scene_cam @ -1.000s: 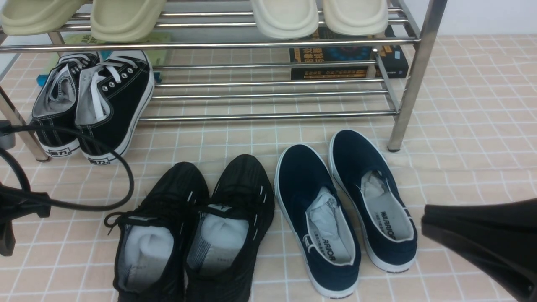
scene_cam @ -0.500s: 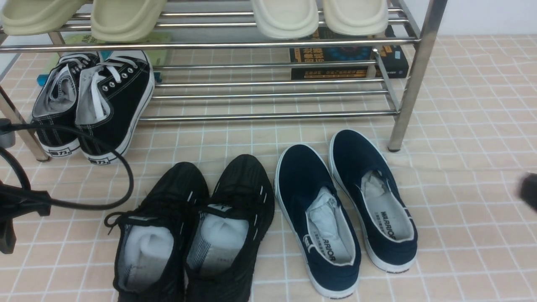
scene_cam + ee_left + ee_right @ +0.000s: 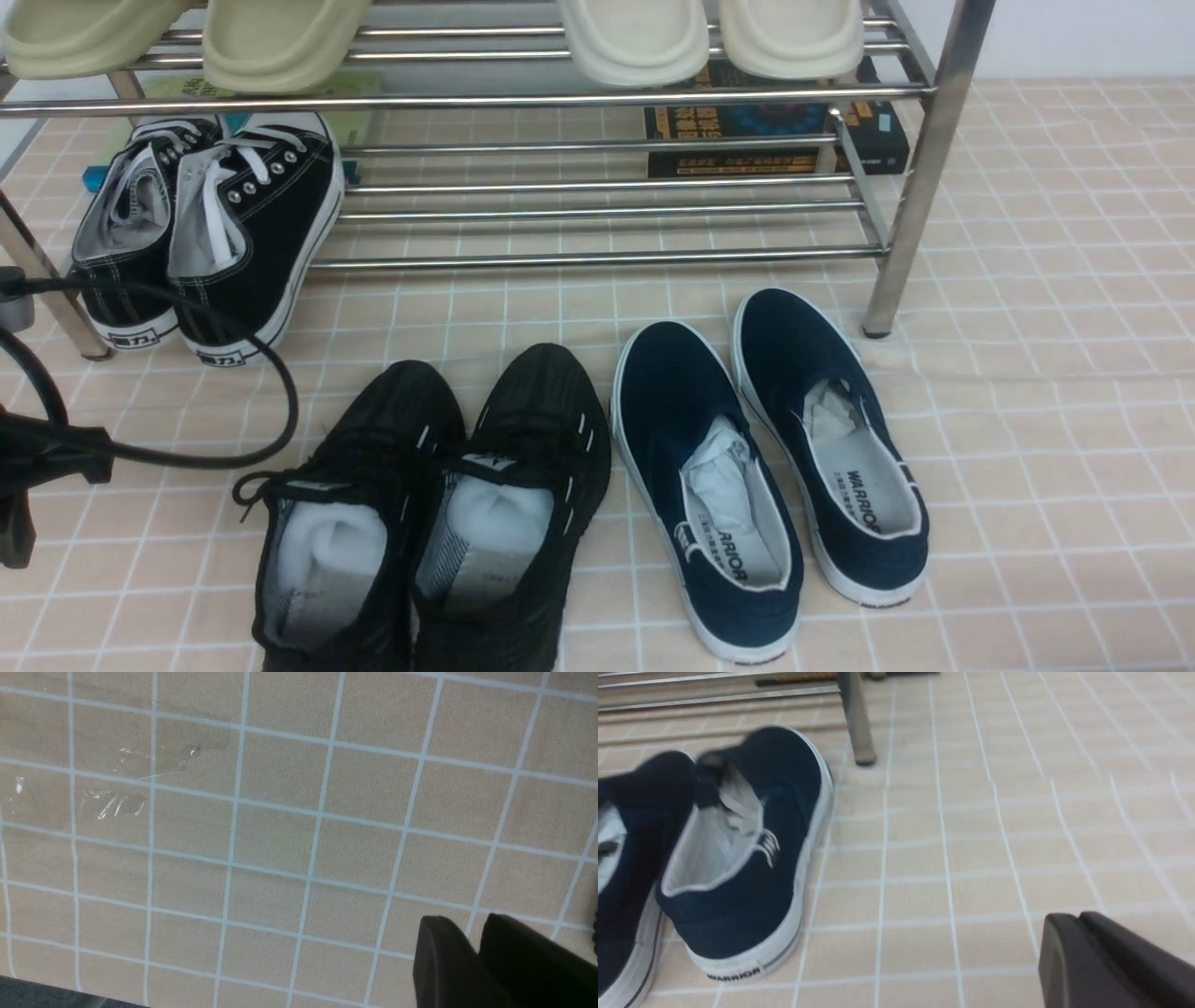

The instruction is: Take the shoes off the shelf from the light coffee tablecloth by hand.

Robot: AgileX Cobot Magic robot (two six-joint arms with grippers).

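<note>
The shoes (image 3: 429, 504), an all-black knit pair with white paper stuffing, stand side by side on the light coffee tablecloth (image 3: 1046, 392), in front of the chrome shelf (image 3: 920, 168), toes toward it. My left gripper (image 3: 467, 921) is part open and empty over bare cloth; only its arm and cable (image 3: 37, 448) show at the front view's left edge. My right gripper (image 3: 1069, 919) is shut and empty, low over the cloth beside the navy slip-ons (image 3: 738, 849). It is out of the front view.
Navy slip-ons (image 3: 766, 467) stand on the cloth right of the black pair. Black canvas sneakers (image 3: 205, 233) with white soles sit on the shelf's lower tier at left. Pale slippers (image 3: 635, 37) lie on the upper tier. Books (image 3: 775, 140) lie behind the shelf.
My right gripper has drawn back to the right and left the front view. The shoes and the left arm have not moved.
</note>
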